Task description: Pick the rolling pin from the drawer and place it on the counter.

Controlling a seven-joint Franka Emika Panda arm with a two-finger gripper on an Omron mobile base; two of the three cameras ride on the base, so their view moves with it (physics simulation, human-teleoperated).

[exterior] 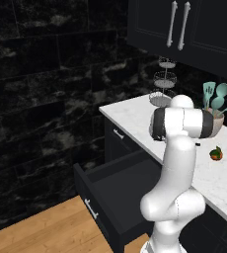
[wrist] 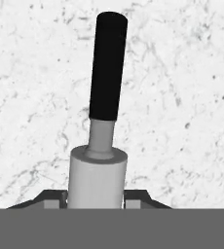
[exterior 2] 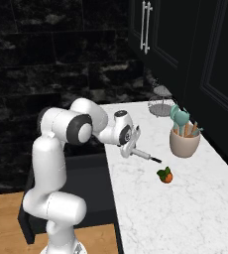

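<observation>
One rolling pin (wrist: 97, 180), white barrel w/ dark tapered handle, sits between my hand's (exterior 2: 129, 148) two fingertips over the tabletop (exterior 2: 185, 208); can't tell if I'm gripping or letting go. One drawer (exterior: 116, 190) hangs open below, black box, silver bar handle. One beige crock (exterior 2: 184, 142) w/ teal spatulas, one wire stand (exterior 2: 160, 105), one small orange fruit (exterior 2: 166, 175). White marble, grey veining; open slab toward the near edge.

A slim white cylindrical rolling pin (wrist: 97, 177) with a thin dark tapered handle sits between the two dark finger tips (wrist: 53, 199) of the gripper (wrist: 97, 200), its handle pointing away over the white grey-veined marble counter (wrist: 182, 97).
</observation>
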